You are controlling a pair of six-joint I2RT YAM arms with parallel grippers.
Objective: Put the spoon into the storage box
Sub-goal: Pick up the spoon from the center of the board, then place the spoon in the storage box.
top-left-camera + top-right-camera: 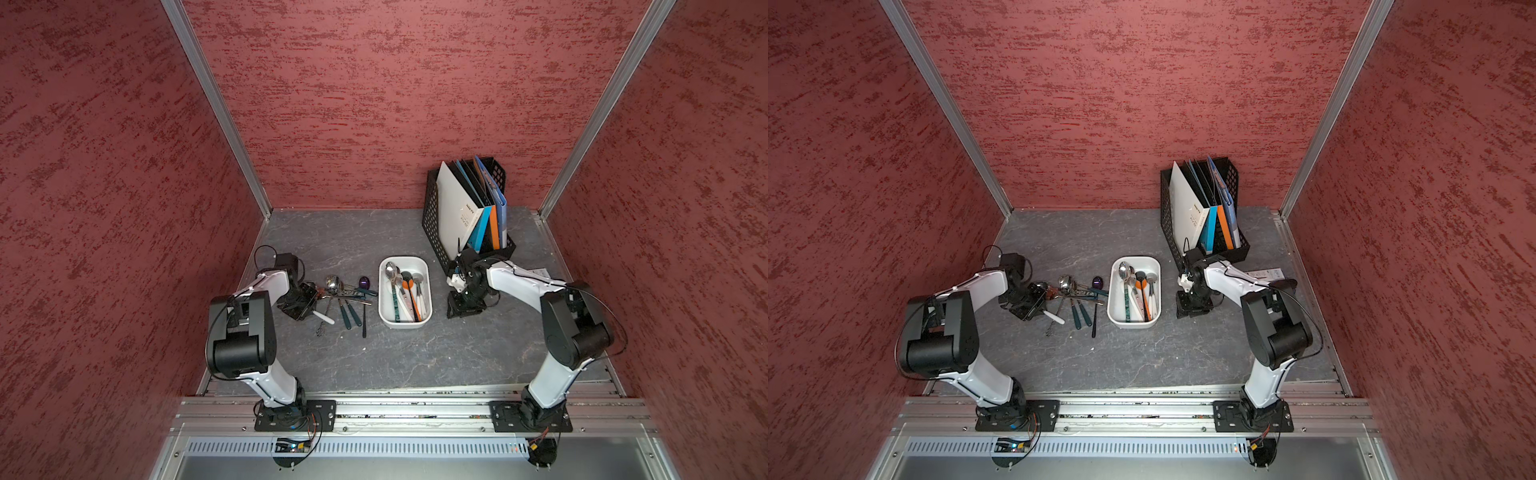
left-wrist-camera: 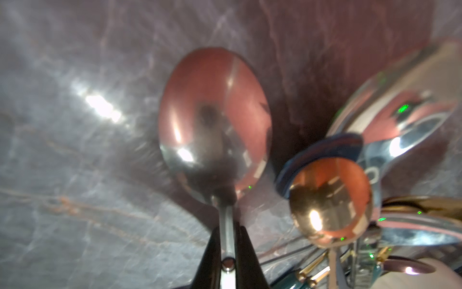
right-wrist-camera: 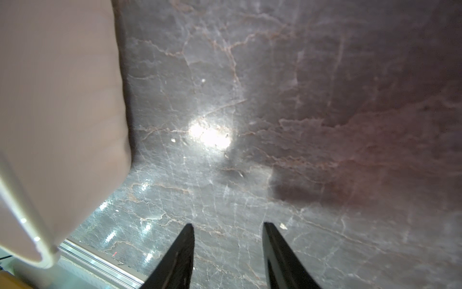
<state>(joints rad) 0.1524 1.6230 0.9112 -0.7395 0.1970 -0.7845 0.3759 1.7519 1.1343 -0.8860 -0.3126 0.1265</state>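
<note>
Closest to the arm bases, the grey, veined, stone-look table [image 1: 374, 361] is lying glossy under the lights. Working outward, I am watching the left gripper [image 2: 228, 229] pinching the thin steel handle of the spoon [image 2: 215, 122] between its black tapered fingers [image 2: 245, 252]. The spoon's oval, mirror-bright bowl is pointing away from the wrist, and I cannot tell whether it is resting on the table. It is sitting at the left end of a loose cutlery pile [image 1: 345, 297], left of the storage box [image 1: 406, 323] and outside it. A smaller gold spoon [image 2: 330, 202] is lying close beside a larger steel spoon [image 2: 400, 120]. The right gripper [image 3: 228, 231] is hanging just right of the box, fingers standing apart with only table between them. The box, smooth white plastic with rounded corners, is holding several spoons lengthwise, with steel, teal, orange, black and white handles. Farthest back, a black perforated file rack [image 1: 432, 216] is holding upright folders [image 1: 457, 208] in white, blue and orange.
</note>
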